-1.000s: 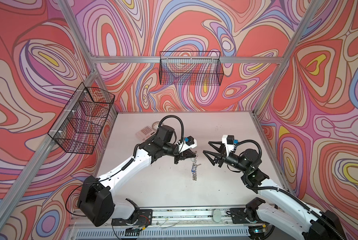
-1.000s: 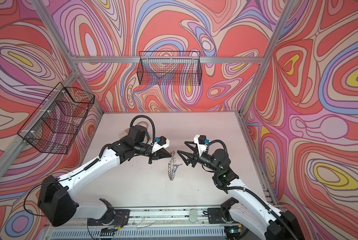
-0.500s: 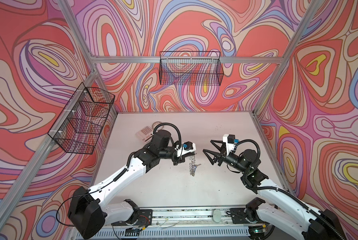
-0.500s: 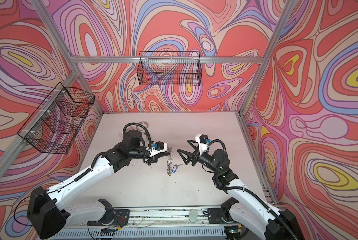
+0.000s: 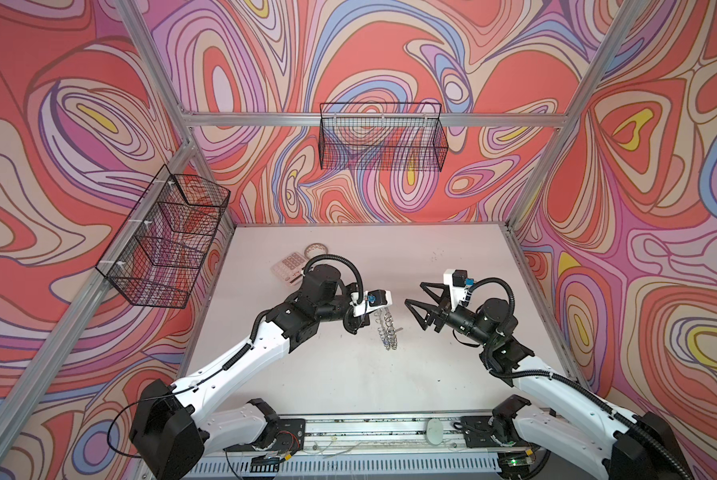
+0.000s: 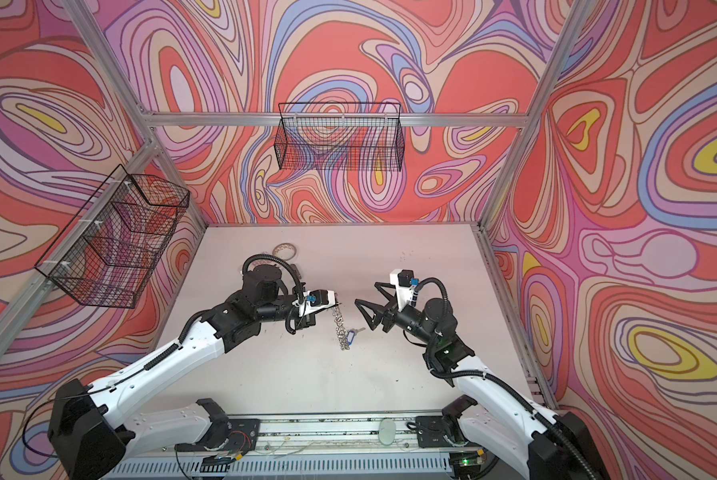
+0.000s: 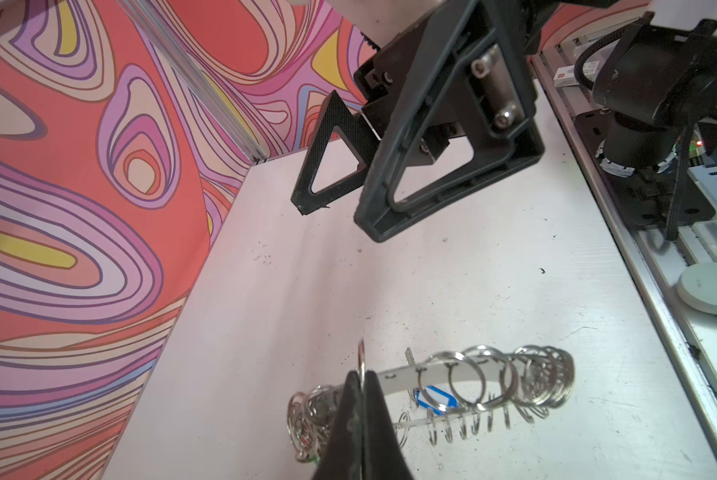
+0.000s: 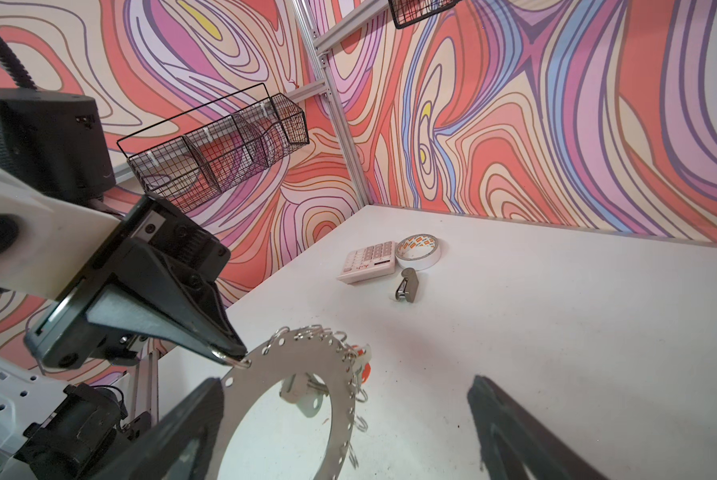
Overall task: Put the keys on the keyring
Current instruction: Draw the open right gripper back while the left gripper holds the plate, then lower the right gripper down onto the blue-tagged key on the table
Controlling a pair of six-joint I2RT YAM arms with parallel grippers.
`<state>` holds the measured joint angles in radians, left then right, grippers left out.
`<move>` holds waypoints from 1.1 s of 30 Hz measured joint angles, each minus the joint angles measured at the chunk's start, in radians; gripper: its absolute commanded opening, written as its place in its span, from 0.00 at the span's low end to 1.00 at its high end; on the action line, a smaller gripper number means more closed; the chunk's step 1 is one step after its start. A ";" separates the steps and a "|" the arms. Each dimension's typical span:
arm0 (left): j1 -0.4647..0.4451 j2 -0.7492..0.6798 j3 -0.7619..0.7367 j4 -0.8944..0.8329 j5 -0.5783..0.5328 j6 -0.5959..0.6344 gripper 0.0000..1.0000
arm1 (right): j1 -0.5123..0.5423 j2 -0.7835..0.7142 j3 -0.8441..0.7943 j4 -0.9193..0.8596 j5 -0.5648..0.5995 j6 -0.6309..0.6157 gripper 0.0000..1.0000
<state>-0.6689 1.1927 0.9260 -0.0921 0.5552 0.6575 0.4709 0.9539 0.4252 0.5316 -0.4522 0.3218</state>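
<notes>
The keyring, an open grey hoop fringed with wire loops, hangs edge-on above the table. My left gripper is shut on one wire loop at its rim. A key with a blue tag lies on the table; a red-orange tag and a pale mint tag show by the keyring. My right gripper is open and empty, just right of the keyring, jaws facing it.
A pink calculator, a tape roll and a small grey stapler-like object lie at the back left. Wire baskets hang on the back and left walls.
The left gripper has moved only a little, carrying the keyring and turning it. The right jaws have widened slightly; that arm has hardly moved.
</notes>
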 measured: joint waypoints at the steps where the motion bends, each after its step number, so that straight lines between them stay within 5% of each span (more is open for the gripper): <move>1: 0.000 0.000 0.000 0.003 -0.004 -0.008 0.01 | 0.000 0.002 0.000 0.000 0.000 0.002 0.98; 13: 0.008 0.020 0.095 -0.052 -0.173 -0.377 0.00 | 0.000 0.006 0.001 -0.009 0.003 0.009 0.98; 22: 0.073 0.028 0.125 -0.101 -0.190 -0.692 0.00 | 0.000 -0.053 0.001 -0.086 0.159 0.075 0.98; 33: 0.105 -0.034 0.060 -0.100 -0.156 -0.802 0.00 | 0.000 -0.026 0.021 -0.229 0.210 0.126 0.98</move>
<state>-0.5644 1.1587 0.9863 -0.1925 0.3992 -0.1444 0.4709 0.9276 0.4461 0.3027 -0.2420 0.4473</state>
